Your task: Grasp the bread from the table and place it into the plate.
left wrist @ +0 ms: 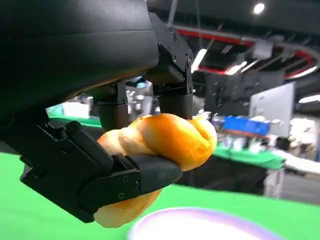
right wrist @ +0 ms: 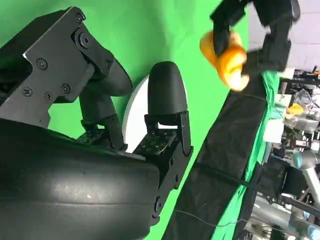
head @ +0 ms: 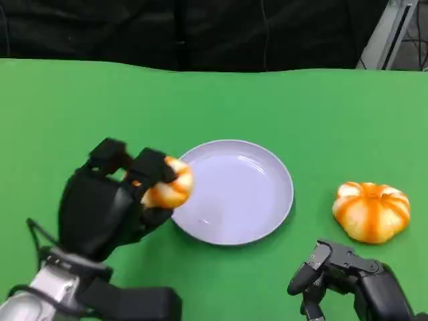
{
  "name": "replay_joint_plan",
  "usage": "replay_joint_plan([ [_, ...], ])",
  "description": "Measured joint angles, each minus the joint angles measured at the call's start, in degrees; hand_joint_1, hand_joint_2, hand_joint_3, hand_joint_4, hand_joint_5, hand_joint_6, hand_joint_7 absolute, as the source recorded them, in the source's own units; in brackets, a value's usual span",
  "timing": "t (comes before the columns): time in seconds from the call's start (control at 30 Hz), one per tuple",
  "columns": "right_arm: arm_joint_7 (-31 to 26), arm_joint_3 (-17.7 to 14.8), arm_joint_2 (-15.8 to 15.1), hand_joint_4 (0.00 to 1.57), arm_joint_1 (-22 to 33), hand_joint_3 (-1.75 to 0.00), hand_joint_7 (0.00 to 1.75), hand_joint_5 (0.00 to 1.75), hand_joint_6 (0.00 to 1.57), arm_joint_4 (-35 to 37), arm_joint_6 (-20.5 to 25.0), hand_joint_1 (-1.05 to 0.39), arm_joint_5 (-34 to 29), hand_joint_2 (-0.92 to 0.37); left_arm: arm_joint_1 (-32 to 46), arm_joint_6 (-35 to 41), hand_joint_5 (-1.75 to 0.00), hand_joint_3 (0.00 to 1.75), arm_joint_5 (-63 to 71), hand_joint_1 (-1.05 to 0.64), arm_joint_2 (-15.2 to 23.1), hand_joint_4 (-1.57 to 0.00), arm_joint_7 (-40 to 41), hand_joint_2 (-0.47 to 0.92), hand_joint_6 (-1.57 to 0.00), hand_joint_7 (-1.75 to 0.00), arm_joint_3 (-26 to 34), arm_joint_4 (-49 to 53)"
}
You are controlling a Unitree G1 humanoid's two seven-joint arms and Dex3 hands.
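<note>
— So where was the bread [head: 170,185] when you checked?

— Up off the table [head: 200,100], clasped in the left hand [head: 117,200]. From the head camera I saw the black fingers [head: 155,167] wrapped over its top, and the roll sat right at the near-left rim of the plate [head: 267,200], partly over that rim. My left wrist camera showed the bread [left wrist: 160,145] pinched between fingers above and a thumb [left wrist: 145,175] below, with the pale plate edge [left wrist: 200,220] just beneath it.

— And the plate itself?

— It lay around the middle of the green table, somewhat toward my near edge. I saw nothing lying in it.

— What about the right hand [head: 334,274]?

— It was low by the near edge, toward the right corner, and I saw nothing in its grasp. Through the right wrist camera its fingers [right wrist: 167,95] looked curled rather than spread apart, nothing between them. That same camera picked up the bread [right wrist: 227,57] in the other hand's fingers beyond the plate [right wrist: 135,112].

— Anything else on the table?

— An orange-and-white pumpkin-shaped thing [head: 372,210] rested to the right of the plate, apart from it, just past the right hand and nearer the table's right edge. Behind the far edge hung a black backdrop [head: 200,30].
</note>
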Motion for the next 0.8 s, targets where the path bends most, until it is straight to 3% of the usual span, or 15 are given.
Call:
replay_joint_plan([
  [0.27, -0.02, 0.02, 0.04, 0.81, -0.20, -1.49, 1.31, 1.59, 0.83, 0.51, -0.21, 0.05, 0.02, -0.25, -7.82, -1.32, -1.75, 1.30, -0.39, -0.20, -4.94, -0.89, -0.05, 0.42, -0.69, -1.75, -3.31, 7.44],
  [0.4, -0.08, -0.05, -0.01, 0.81, 0.07, -1.49, 1.31, 1.57, 0.83, 0.59, -0.82, 0.05, -0.02, -0.24, -13.09, -1.09, -1.75, 1.31, -1.53, -0.21, -7.68, -0.86, -4.50, 0.42, -0.67, -1.75, -5.23, 11.11],
  [0.43, -0.08, -0.03, -0.01, 0.80, 0.06, -1.49, 1.31, 1.57, 0.83, 0.59, -0.83, 0.05, -0.04, -0.24, -13.53, -0.85, -1.69, 1.24, -1.77, -0.22, -7.81, -0.83, -5.45, 0.44, -0.65, -1.65, -5.51, 11.52],
  [0.47, -0.08, -0.04, -0.01, 0.80, 0.06, -1.48, 1.31, 1.57, 0.83, 0.59, -0.84, 0.05, -0.04, -0.25, -13.63, -0.69, -1.55, 1.02, -2.09, -0.25, -7.92, -0.79, -6.02, 0.54, -0.68, -1.34, -5.68, 11.76],
  [0.53, -0.13, -0.05, -0.02, 0.80, 0.12, -1.46, 1.31, 1.56, 0.83, 0.58, -0.83, 0.04, -0.05, -0.26, -14.58, -0.50, -1.38, 0.66, -3.79, -0.27, -8.32, -0.72, -10.78, 0.71, -0.70, -0.90, -6.12, 13.01],
  [0.7, -0.13, 0.13, 0.03, 0.80, 0.12, -1.45, 1.31, 1.56, 0.83, 0.52, -0.82, 0.04, -0.08, -0.27, -15.71, 0.48, -1.34, 0.53, -6.96, -0.28, -8.55, -0.71, -19.65, 0.78, -0.72, -0.76, -6.40, 14.10],
  [0.73, -0.13, 0.13, 0.03, 0.80, 0.11, -1.45, 1.31, 1.56, 0.83, 0.52, -0.82, 0.04, -0.08, -0.27, -15.73, 0.52, -1.18, 0.49, -7.04, -0.34, -8.58, -0.56, -19.99, 0.81, -0.59, -0.68, -6.40, 14.10],
  [0.77, -0.13, 0.13, 0.03, 0.79, 0.11, -1.45, 1.31, 1.56, 0.83, 0.52, -0.82, 0.05, -0.08, -0.28, -15.73, 0.56, -0.83, 0.38, -7.05, -0.48, -8.59, -0.29, -20.33, 0.86, -0.34, -0.48, -6.40, 14.09],
  [0.8, -0.15, 0.12, 0.05, 0.78, 0.16, -1.46, 1.32, 1.57, 0.82, 0.50, -0.82, 0.05, -0.08, -0.28, -15.78, 1.85, -0.56, 0.36, -7.03, -0.60, -8.52, -0.15, -22.56, 0.89, -0.20, -0.35, -6.60, 13.33],
])
